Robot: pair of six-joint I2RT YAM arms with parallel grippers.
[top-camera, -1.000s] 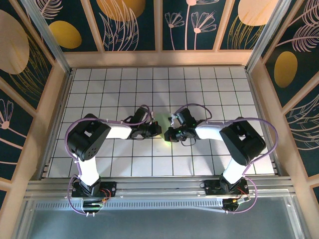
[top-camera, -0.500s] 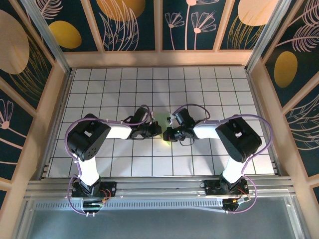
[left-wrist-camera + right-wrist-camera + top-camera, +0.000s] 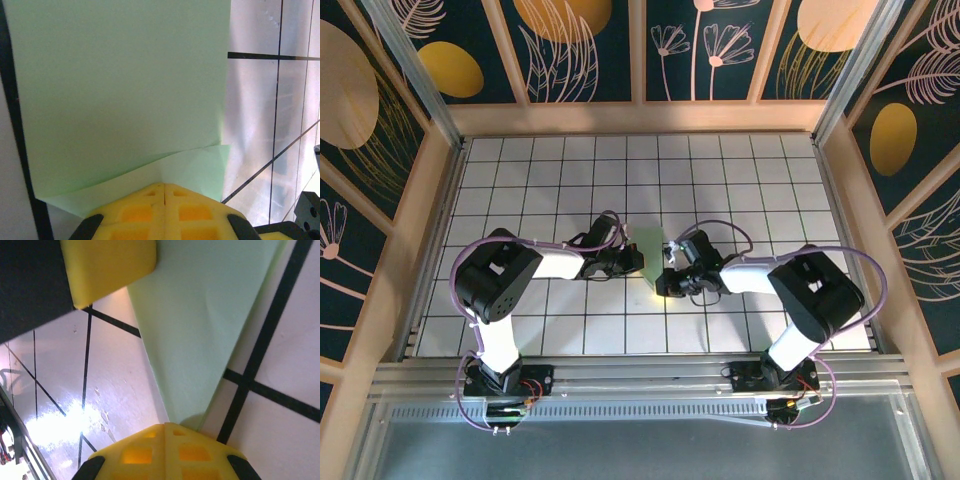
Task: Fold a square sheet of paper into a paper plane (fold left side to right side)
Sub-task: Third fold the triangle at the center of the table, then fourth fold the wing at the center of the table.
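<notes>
Pale light-green thin paper sheet point(image 3: 650, 248), part-folded, lies well in from every edge of white grid-tiled table point(image 3: 750, 180), left gripper point(image 3: 636, 262) and right gripper point(image 3: 662, 284) jaws pressed together, pinching nothing, tips at it; dragging risks skewed crease or tear.

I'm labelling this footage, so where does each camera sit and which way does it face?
Top external: above, behind the bases, facing down at the table; both arms, left gripper and right gripper by the green paper.
Left wrist: on the left arm, facing the paper past its shut fingers.
Right wrist: likewise; left gripper's finger shows.
All share the paper.
</notes>
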